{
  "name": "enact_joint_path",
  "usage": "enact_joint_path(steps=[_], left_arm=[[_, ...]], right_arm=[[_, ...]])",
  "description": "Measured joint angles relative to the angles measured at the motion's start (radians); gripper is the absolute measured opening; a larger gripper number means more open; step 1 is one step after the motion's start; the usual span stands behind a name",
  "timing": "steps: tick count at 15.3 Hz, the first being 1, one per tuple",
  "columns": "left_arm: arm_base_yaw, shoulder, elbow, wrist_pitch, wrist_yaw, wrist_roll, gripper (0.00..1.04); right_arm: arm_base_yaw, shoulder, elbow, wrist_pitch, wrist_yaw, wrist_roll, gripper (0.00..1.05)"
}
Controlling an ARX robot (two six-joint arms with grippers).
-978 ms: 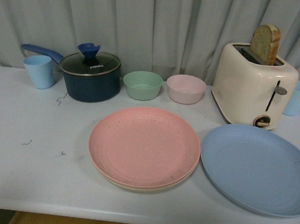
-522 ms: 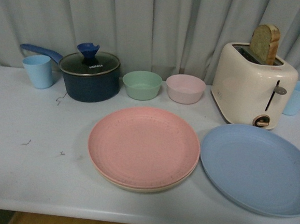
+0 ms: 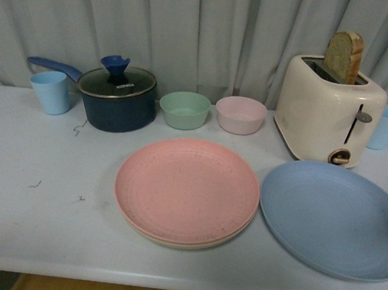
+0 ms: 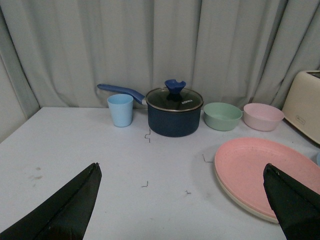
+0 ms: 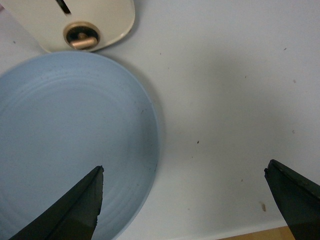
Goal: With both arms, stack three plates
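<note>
The pink plate (image 3: pixel 187 189) lies on the beige plate (image 3: pixel 173 241) at the table's middle front; only the beige rim shows under it. Beside them on the right rests the light blue plate (image 3: pixel 333 217). Neither arm shows in the front view. My left gripper (image 4: pixel 182 172) hangs open above bare table, left of the pink plate (image 4: pixel 265 172) and beige plate (image 4: pixel 245 208). My right gripper (image 5: pixel 184 172) is open over the light blue plate's (image 5: pixel 65 145) right rim and the table beside it. Nothing is between either pair of fingers.
At the back stand a blue cup (image 3: pixel 50 92), a dark lidded saucepan (image 3: pixel 115 98), a green bowl (image 3: pixel 184 110) and a pink bowl (image 3: pixel 240 115). A cream toaster (image 3: pixel 327 115) with bread stands behind the blue plate, with another blue cup (image 3: pixel 387 126) beside it. The table's front edge (image 3: pixel 170 277) is close.
</note>
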Motion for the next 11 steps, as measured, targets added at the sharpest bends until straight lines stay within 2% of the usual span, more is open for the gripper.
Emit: enact_joint_path(steps=[8, 9, 11], left_arm=[[0.0, 0.0, 0.0, 0.0, 0.0, 0.0, 0.98], [0.0, 0.0, 0.0, 0.0, 0.0, 0.0, 0.98], [0.0, 0.0, 0.0, 0.0, 0.0, 0.0, 0.98]], right_arm=[[0.05, 0.371, 0.162, 0.118, 0.019, -0.002, 0.98], [0.062, 0.397, 0.168, 0.122, 0.027, -0.001, 0.93], [0.068, 0.437, 0.171, 0.131, 0.039, 0.004, 0.71]])
